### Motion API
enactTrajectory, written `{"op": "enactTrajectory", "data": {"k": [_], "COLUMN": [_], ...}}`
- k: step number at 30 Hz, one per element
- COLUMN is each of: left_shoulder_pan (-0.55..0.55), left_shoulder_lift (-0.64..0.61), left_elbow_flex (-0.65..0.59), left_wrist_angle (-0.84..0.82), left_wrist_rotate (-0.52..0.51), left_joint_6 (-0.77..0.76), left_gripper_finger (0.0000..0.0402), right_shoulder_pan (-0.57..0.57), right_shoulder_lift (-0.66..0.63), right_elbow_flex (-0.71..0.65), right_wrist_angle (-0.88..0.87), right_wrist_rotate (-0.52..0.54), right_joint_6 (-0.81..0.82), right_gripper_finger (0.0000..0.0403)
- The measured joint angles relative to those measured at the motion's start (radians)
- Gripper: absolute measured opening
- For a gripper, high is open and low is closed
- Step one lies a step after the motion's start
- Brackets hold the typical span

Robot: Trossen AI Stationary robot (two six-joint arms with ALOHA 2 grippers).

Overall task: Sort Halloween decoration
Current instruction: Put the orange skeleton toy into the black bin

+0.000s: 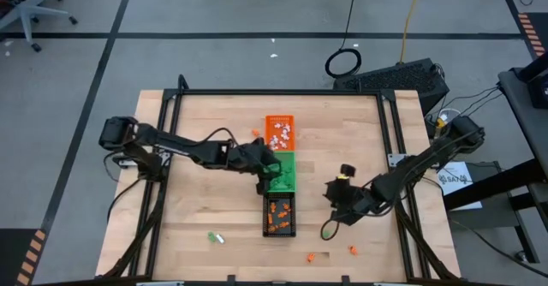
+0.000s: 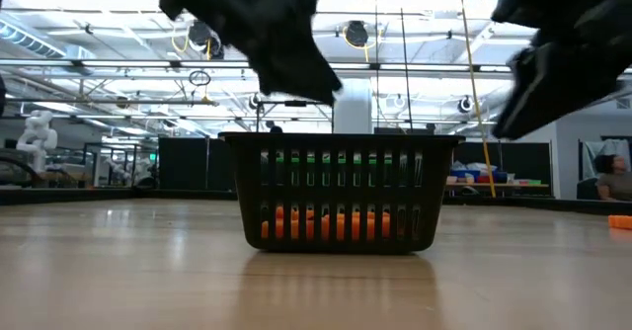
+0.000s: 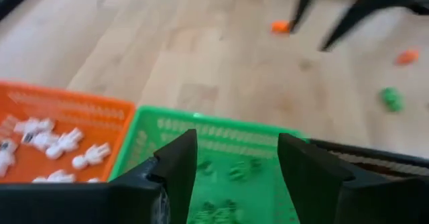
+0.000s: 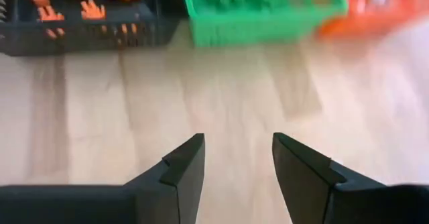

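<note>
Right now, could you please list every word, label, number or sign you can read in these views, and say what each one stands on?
None can be read.
White sheet beside the table's right edge, high view: dark print, too small and blurred to read.
Orange tray, green tray, black tray: no lettering shows.

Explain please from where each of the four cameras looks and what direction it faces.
High view: overhead, straight down; both arms, three trays: orange tray, green tray, black tray.
Low view: tabletop level, facing the black tray; arms overhead.
Left wrist view: over the green tray; left end effector open.
Right wrist view: over bare wood; right end effector open, empty.
Shared: all four views show the black tray.
</note>
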Motion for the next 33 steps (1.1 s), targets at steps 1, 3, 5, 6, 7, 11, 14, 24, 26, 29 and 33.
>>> {"op": "enactTrajectory", "data": {"k": [1, 3, 5, 6, 7, 11, 14, 24, 26, 29, 33], "left_shoulder_pan": [-0.013, -0.046, -0.084, -0.105, -0.127, -0.199, -0.239, -0.313, -0.318, -0.326, -0.331], "left_shoulder_lift": [-0.018, -0.062, -0.092, -0.108, -0.121, -0.125, -0.124, -0.117, -0.118, -0.118, -0.118], "left_elbow_flex": [0.000, 0.000, 0.000, 0.000, -0.001, -0.001, -0.002, -0.001, -0.001, -0.001, -0.001], "left_wrist_angle": [-0.009, -0.048, -0.058, -0.074, -0.090, -0.100, -0.109, -0.087, -0.085, -0.087, -0.087], "left_wrist_rotate": [0.000, -0.002, -0.035, -0.063, -0.092, -0.207, -0.253, -0.331, -0.332, -0.335, -0.339], "left_joint_6": [0.000, -0.001, -0.001, 0.002, 0.007, 0.027, 0.019, -0.030, -0.030, -0.030, -0.030], "left_gripper_finger": [0.0203, 0.0201, 0.0199, 0.0199, 0.0198, 0.0198, 0.0198, 0.0198, 0.0198, 0.0198, 0.0198], "right_shoulder_pan": [0.000, 0.000, 0.007, 0.013, 0.020, 0.057, 0.079, 0.081, 0.075, 0.065, 0.063], "right_shoulder_lift": [-0.021, -0.066, -0.097, -0.106, -0.108, -0.095, -0.086, -0.051, -0.030, 0.004, 0.056], "right_elbow_flex": [0.000, 0.000, 0.000, 0.000, 0.000, 0.000, 0.000, 0.000, 0.000, 0.000, 0.000], "right_wrist_angle": [-0.037, -0.115, -0.198, -0.236, -0.269, -0.381, -0.442, -0.541, -0.534, -0.521, -0.507], "right_wrist_rotate": [-0.030, -0.082, -0.127, -0.148, -0.165, -0.248, -0.299, -0.325, -0.326, -0.334, -0.329], "right_joint_6": [0.057, 0.180, 0.308, 0.360, 0.405, 0.582, 0.738, 1.052, 1.053, 1.053, 1.047], "right_gripper_finger": [0.0159, 0.0159, 0.0159, 0.0159, 0.0159, 0.0159, 0.0160, 0.0161, 0.0164, 0.0173, 0.0183]}}
